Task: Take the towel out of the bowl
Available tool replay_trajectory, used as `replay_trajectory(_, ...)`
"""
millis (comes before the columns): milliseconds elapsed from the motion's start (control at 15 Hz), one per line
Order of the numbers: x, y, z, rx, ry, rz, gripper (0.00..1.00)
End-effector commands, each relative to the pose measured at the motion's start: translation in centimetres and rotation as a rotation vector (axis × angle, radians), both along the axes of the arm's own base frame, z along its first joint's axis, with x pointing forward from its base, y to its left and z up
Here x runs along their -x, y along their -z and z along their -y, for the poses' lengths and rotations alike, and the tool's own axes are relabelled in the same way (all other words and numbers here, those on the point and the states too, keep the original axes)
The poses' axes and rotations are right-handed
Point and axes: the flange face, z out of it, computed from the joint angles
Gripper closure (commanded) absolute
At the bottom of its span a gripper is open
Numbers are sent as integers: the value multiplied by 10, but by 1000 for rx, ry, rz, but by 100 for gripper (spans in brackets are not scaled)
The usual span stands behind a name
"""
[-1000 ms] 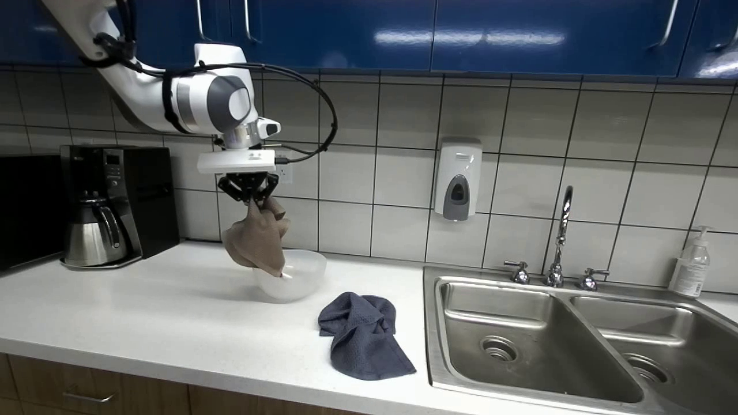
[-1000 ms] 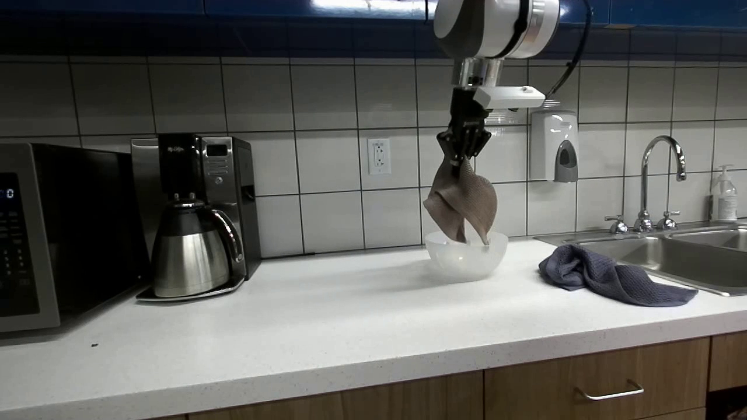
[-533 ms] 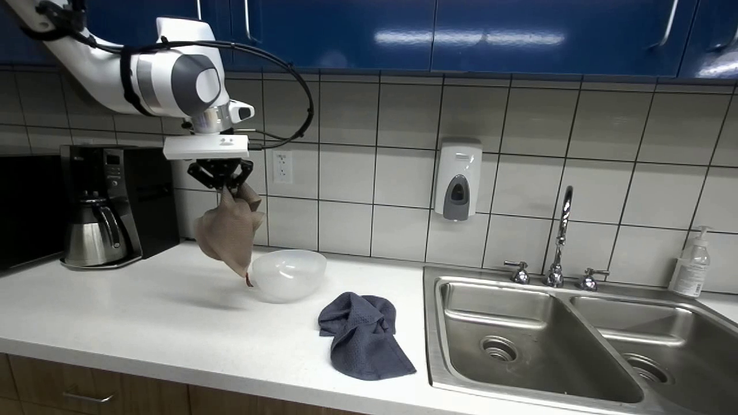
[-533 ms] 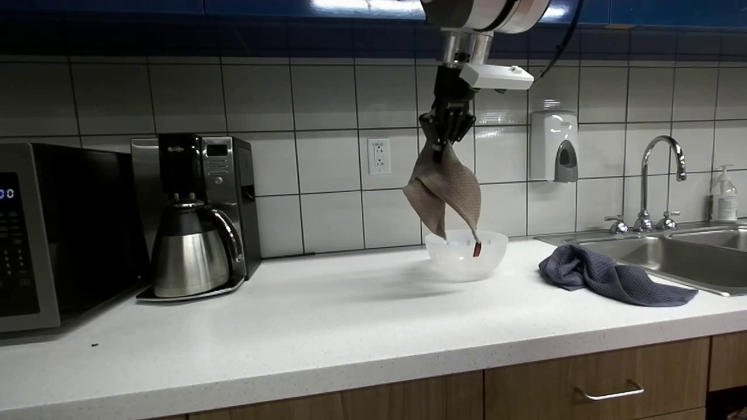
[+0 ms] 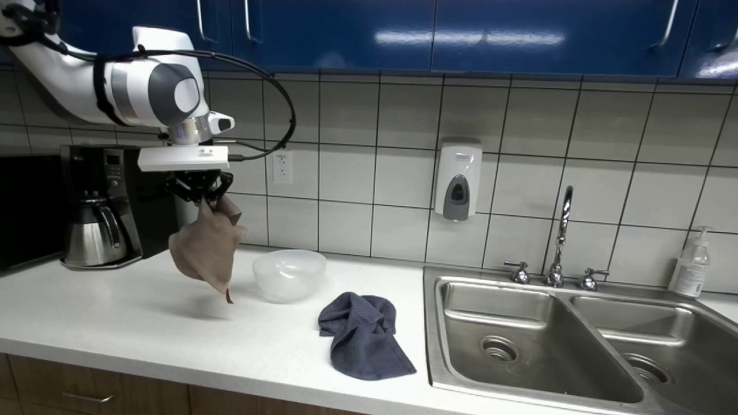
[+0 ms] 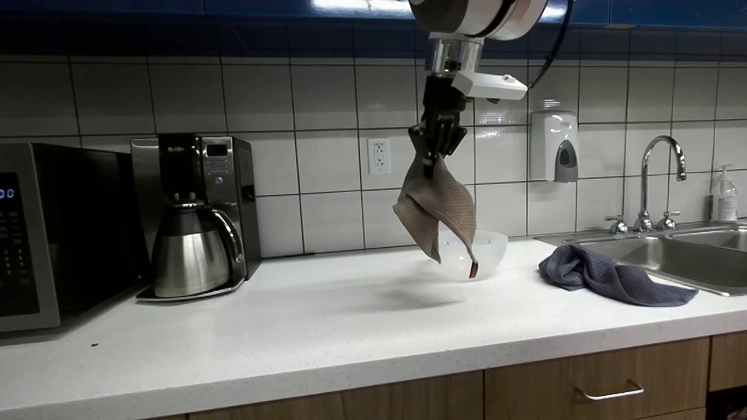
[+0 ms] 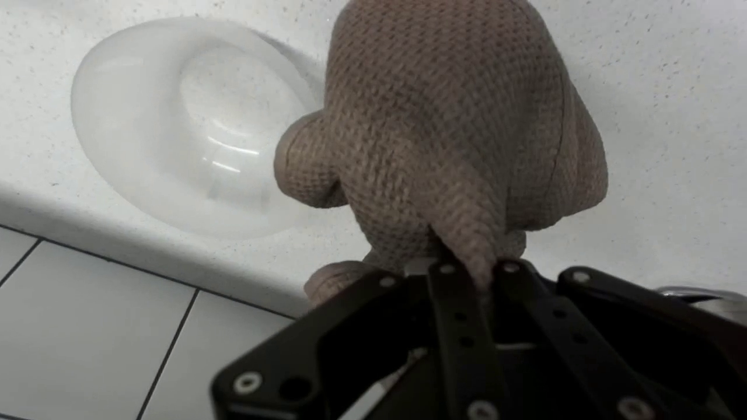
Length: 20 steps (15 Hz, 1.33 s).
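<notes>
While the gripper (image 7: 480, 271) pinches it, the brown towel (image 7: 437, 116) hangs; in wrist view it partly hides the bowl (image 7: 149, 134).

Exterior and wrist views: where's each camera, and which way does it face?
Exterior view: off the arm, facing the tiled backsplash, double sink at image right; arm and gripper show.
Exterior view: off the arm, facing that backsplash, microwave at image left; gripper and arm's end show.
Wrist view: on the arm, looking down at brown towel and translucent bowl; gripper shows.
Both exterior views share the navy towel.
</notes>
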Motion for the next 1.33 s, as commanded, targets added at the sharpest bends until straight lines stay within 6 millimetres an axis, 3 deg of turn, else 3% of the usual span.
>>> replay_trajectory(0, 15, 25, -11, 5, -42, -50, 98)
replay_trajectory(400, 31, 76, -30, 22, -106, -153, 98)
replay_trajectory(733, 37, 112, -32, 41, -129, -226, 98)
replay_trajectory(1000, 38, 131, -31, 53, -129, -267, 97)
replay_trajectory(1067, 38, 133, -30, 56, -126, -274, 69)
replay_trajectory(1133, 38, 135, -30, 57, -127, -278, 68)
replay_trajectory(1267, 38, 136, -30, 58, -126, -278, 54)
